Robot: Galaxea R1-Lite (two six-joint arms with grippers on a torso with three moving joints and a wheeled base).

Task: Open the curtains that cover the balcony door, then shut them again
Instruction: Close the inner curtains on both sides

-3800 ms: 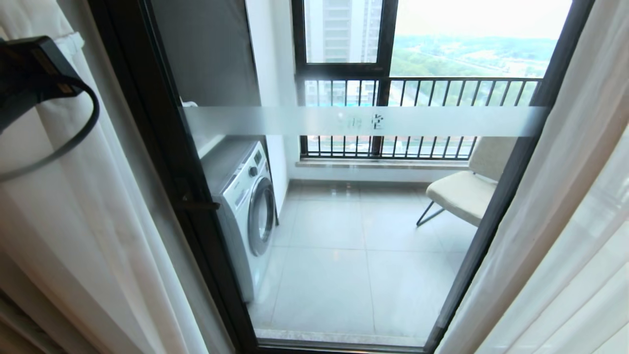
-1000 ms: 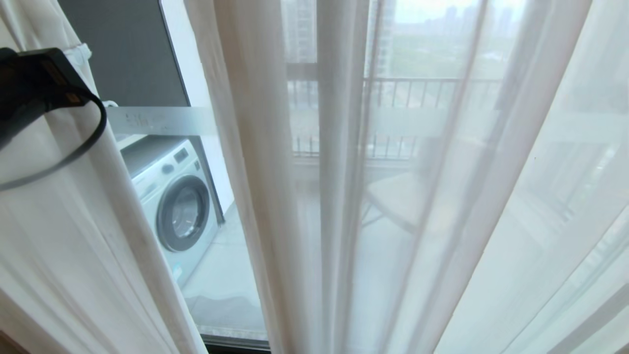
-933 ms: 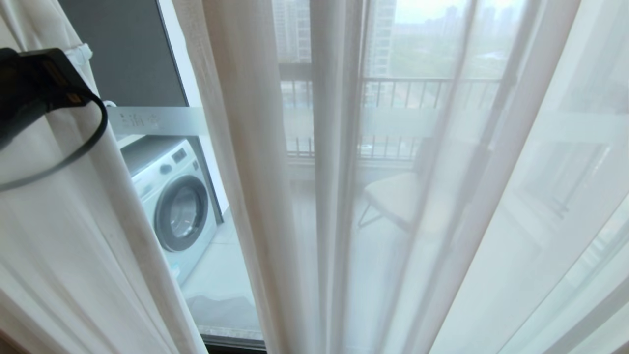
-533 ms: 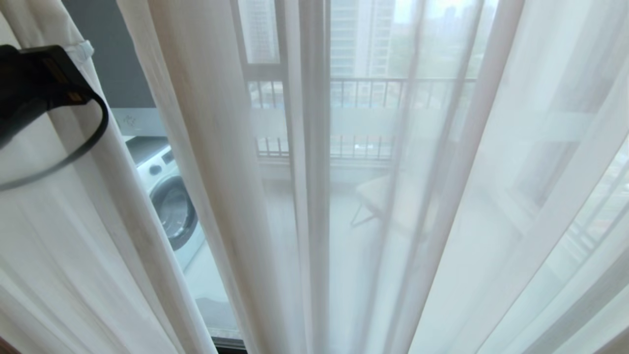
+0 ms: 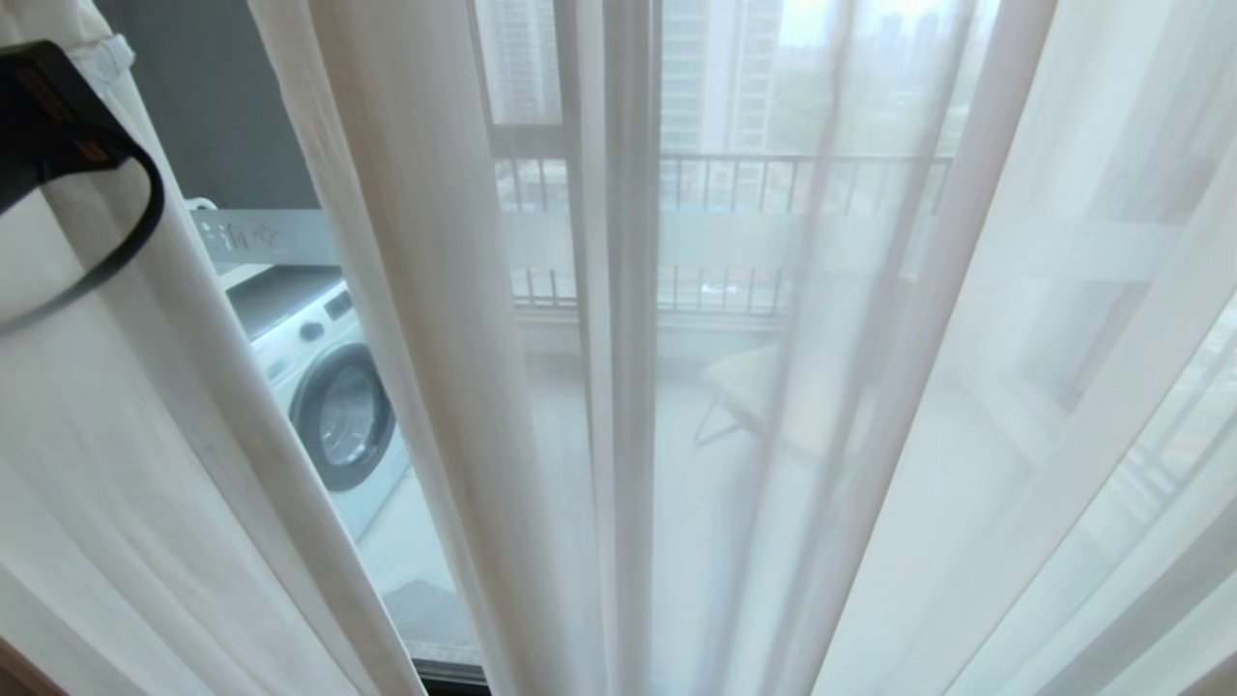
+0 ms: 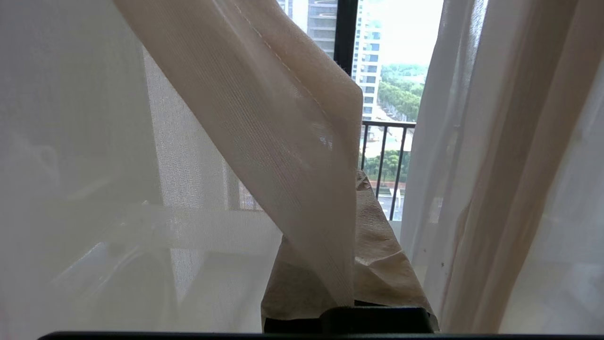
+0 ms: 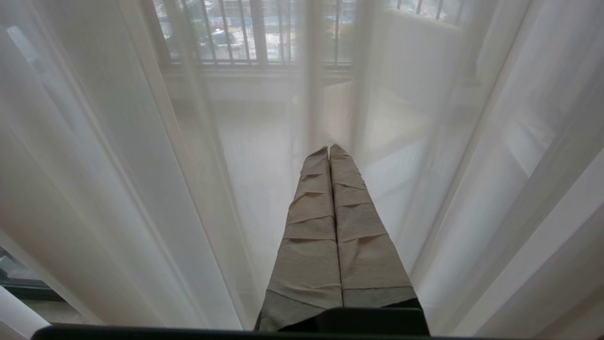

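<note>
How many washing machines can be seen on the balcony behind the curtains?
1. A white front-loading washing machine stands at the left of the balcony, visible through the gap between the cream sheer curtains. The curtains blur the remaining balcony, but an earlier, clearer view shows only this one.

Place: a high-rise flat, at its balcony.
Evidence indoors: sheer curtains [image 5: 870, 387] over a glass balcony door [image 5: 261, 237].
Evidence outside: washing machine [image 5: 329, 387], chair [image 5: 763, 387], railing [image 5: 734, 184], tower blocks [image 5: 696, 68] beyond.
</note>
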